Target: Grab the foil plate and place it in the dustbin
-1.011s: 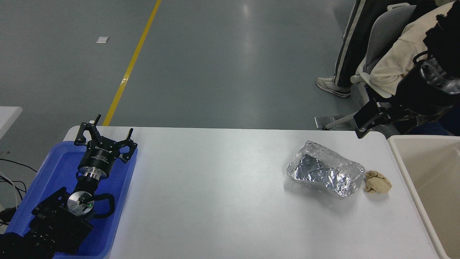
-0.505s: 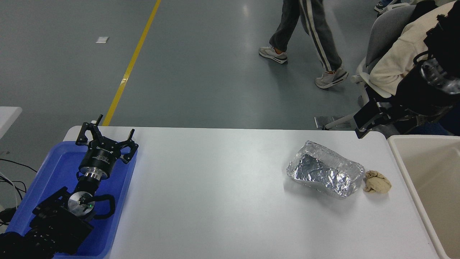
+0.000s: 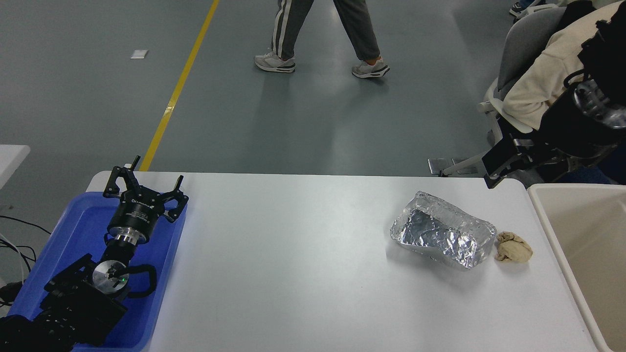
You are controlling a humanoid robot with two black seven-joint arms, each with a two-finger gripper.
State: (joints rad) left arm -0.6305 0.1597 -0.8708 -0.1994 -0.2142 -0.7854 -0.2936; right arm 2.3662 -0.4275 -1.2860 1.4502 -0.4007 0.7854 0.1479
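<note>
The foil plate (image 3: 442, 237), a crumpled shiny silver tray, lies on the white table (image 3: 303, 264) at the right, open side up. The dustbin (image 3: 542, 201), a large cream bin, stands against the table's right end, partly cut off by the picture's edge. My right gripper (image 3: 493, 175) hangs above the table's far right corner, behind and above the foil plate and apart from it; its state does not show. My left gripper (image 3: 144, 183) is open and empty, parked over the blue tray at the lower left.
A small tan paper wad (image 3: 513, 247) lies right beside the foil plate, between it and the dustbin. A blue plastic tray (image 3: 73, 230) sits at the table's left end. A person sits on a chair (image 3: 523, 49) at the far right; another person (image 3: 323, 34) walks past behind.
The walking person has moved leftward across the floor behind the table. Both arms, the foil plate and the paper wad have stayed where they were.
</note>
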